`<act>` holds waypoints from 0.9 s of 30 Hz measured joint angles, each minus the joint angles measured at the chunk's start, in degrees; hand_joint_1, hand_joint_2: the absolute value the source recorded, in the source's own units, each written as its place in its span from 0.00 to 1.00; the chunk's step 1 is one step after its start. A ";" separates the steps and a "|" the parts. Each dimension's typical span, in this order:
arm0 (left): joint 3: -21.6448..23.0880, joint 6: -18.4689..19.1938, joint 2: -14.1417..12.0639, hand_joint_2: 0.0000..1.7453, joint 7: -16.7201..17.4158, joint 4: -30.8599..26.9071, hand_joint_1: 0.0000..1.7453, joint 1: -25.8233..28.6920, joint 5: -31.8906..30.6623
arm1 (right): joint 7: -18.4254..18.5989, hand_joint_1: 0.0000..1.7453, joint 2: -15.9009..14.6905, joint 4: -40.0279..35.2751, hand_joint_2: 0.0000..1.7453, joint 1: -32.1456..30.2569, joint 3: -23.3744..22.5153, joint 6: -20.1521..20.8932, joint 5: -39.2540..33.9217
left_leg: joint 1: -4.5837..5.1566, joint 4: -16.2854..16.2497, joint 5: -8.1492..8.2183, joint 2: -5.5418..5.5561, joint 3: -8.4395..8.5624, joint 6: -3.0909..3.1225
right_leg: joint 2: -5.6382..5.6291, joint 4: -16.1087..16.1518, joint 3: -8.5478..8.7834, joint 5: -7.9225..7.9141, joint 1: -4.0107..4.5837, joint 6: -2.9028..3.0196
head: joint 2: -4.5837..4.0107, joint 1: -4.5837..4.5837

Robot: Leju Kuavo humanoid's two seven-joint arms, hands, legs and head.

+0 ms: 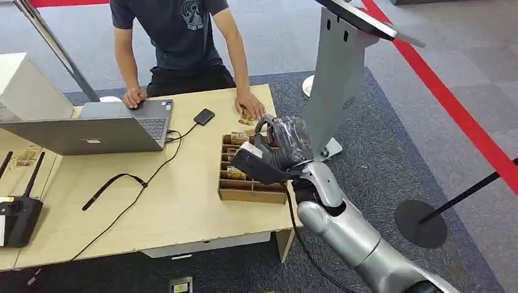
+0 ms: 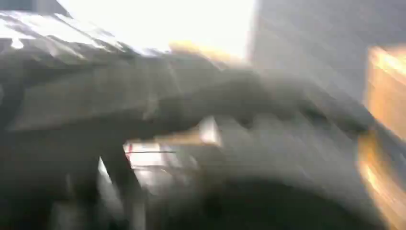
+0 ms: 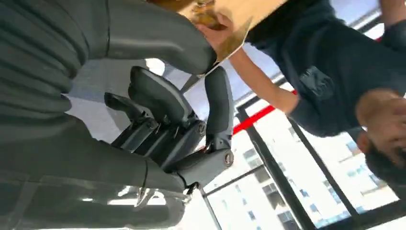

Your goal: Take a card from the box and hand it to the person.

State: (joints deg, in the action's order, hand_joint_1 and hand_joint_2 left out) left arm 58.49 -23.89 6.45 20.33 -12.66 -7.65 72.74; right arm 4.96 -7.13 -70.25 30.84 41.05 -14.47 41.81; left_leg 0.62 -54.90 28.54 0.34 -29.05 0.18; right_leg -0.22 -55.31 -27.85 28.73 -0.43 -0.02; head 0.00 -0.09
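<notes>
Directly over the box [image 1: 247, 177] of cards [image 1: 237, 173], right hand [image 1: 278, 149], fingers curled, a clear-wrapped card held.

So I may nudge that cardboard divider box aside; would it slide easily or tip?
The cardboard box looks low and wide, so it would probably slide, not tip. It seems light, thin-walled, likely flexing if squeezed. It sits near the table edge, so push gently.

An open laptop [image 1: 101, 127] sits on the wooden table [image 1: 177, 207], beside a black phone [image 1: 204, 116], cable [image 1: 131, 201] and remote controller [image 1: 18, 217].
</notes>
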 joint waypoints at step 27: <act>-0.02 -4.90 3.47 1.00 3.76 1.09 0.00 -1.23 -1.77 | -3.78 1.00 7.02 -6.09 1.00 1.99 2.14 0.63 -2.38 | -0.03 -0.01 -0.08 0.03 0.05 0.01 | 0.00 -0.07 0.10 -0.04 0.01 -0.06 | 0.00 0.04</act>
State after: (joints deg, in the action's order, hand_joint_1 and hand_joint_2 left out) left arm 58.47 -28.79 9.92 24.09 -11.56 -8.87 70.97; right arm 1.18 -0.11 -76.35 32.83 43.19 -13.84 39.43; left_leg 0.59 -54.91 28.47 0.38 -29.00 0.19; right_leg -0.22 -55.37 -27.75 28.69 -0.42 -0.08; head 0.00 -0.04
